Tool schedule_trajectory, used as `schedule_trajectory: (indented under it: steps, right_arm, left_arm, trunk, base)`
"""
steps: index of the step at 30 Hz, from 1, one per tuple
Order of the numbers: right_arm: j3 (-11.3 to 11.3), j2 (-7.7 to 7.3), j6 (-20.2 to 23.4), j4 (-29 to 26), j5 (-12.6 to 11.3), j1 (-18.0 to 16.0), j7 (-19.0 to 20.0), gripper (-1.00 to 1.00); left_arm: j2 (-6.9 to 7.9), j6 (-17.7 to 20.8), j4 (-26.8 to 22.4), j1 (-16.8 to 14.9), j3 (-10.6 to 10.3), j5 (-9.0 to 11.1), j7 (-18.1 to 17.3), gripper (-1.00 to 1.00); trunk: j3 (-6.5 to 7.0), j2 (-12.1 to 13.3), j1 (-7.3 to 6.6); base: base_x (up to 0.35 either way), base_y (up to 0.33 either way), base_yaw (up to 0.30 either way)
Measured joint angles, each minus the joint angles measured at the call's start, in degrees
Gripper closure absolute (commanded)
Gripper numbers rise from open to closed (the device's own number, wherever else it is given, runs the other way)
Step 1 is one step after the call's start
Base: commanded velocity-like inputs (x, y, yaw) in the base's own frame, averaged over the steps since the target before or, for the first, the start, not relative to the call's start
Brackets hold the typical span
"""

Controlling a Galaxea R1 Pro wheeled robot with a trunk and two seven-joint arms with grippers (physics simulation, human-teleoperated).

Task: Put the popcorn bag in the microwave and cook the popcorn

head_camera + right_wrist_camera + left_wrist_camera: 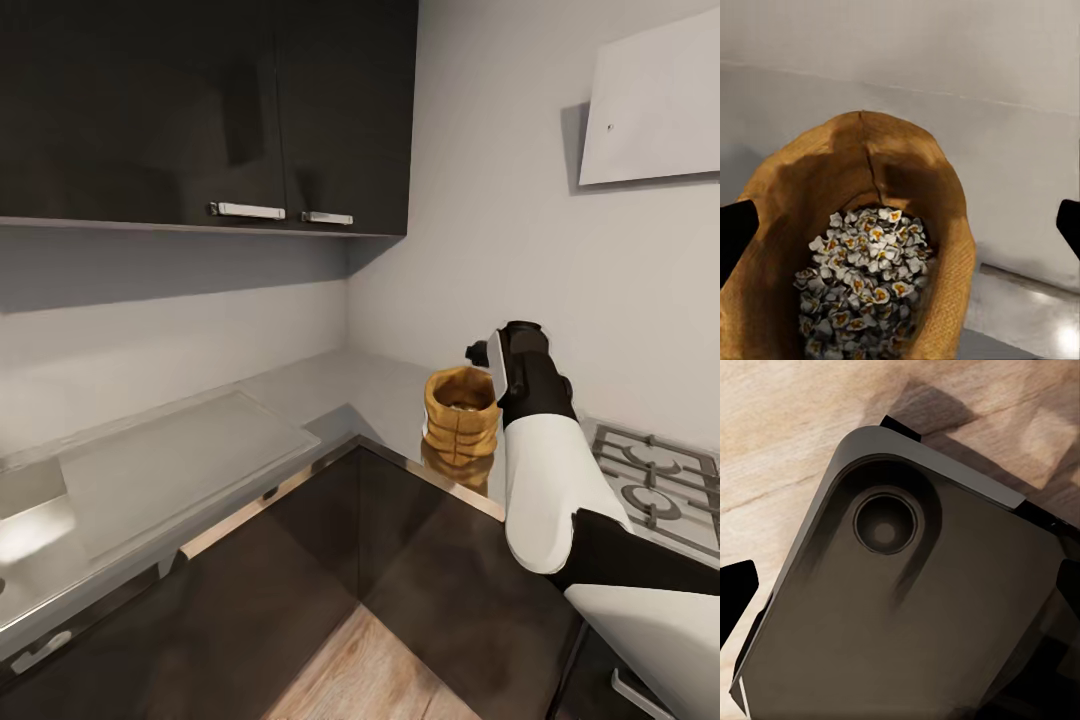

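1. Standing at the inside corner of the countertop, you have one long grey worktop running both ways, with two dark wall-cupboard doors above it and one steel gas hob beside the corner.
2. One popcorn bag stands upright on the countertop, near its front edge, between the corner and the hob. Mouth open.
3. Your right gripper sits just beside the bag, on its hob side, looking down into it; the two dark fingertips sit wide apart either side of the bag, gripping nothing.
4. Left gripper: its wrist view looks at a dark rounded body part over wood floor; fingers seem spread at the edges, but you cannot tell for sure.
5. Contents, right wrist view: one heap of white puffed kernels, too many to count.
6. Progress, as a judgement: the popcorn looks cooked already, yet the bag rests on the countertop; getting it inside the microwave is left.
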Motion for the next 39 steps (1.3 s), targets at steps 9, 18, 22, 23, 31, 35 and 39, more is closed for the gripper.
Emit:
schedule_trajectory:
  steps: [9, 18, 22, 23, 31, 35, 39]
  right_arm:
    - [-0.1, 0.00, -0.7, 4.9, 1.2, 0.0, 1.7, -1.00]
    - [-0.1, 0.00, -0.8, 5.1, 1.0, 0.0, -2.1, -1.00]
    - [-0.2, 0.00, -1.3, 5.2, 0.6, 0.0, -2.9, -1.00]
    - [-0.2, 0.00, -1.8, 5.3, 0.5, 0.0, -3.0, -1.00]
    - [0.0, -0.01, -9.7, 11.3, 0.5, -0.4, -3.3, -1.00]
    - [0.0, -0.01, -9.1, 11.3, 0.5, -0.8, -3.3, -1.00]
    - [0.0, -0.01, -9.1, 10.0, 0.6, -0.6, -3.2, -1.00]
  left_arm:
    - [0.00, 0.0, 0.0, 0.0, 0.0, 0.0, -0.1, -1.00]
    - [-0.05, 0.0, 0.0, 0.0, 0.1, 0.0, -0.1, -1.00]
    - [-0.01, 0.0, 0.0, 0.0, 0.0, 0.1, -0.1, -1.00]
    - [0.00, 0.0, 0.0, 0.0, 0.0, 0.1, -0.1, -1.00]
    - [0.09, -0.1, 0.0, 0.0, 0.1, 0.0, -0.1, -1.00]
    - [0.11, -0.1, 0.0, 0.0, 0.1, 0.0, -0.1, -1.00]
    - [0.12, -0.1, 0.0, 0.0, 0.1, 0.0, -0.1, -1.00]
  trunk:
    - [0.00, 0.0, 0.00]
    - [0.00, 0.0, 0.01]
    - [0.00, 0.0, 0.00]
    - [0.00, 0.0, 0.00]
    - [0.00, 0.0, 0.00]
    - [0.00, 0.0, -0.01]
    - [0.00, 0.0, -0.03]
  base:
    - [0.000, 0.000, 0.000]
    - [-0.110, 0.000, 0.000]
    - [-0.024, 0.000, 0.000]
    - [-0.005, 0.000, 0.000]
    - [0.001, 0.000, 0.000]
    - [0.056, 0.000, 0.000]
    - [0.247, 0.000, 0.000]
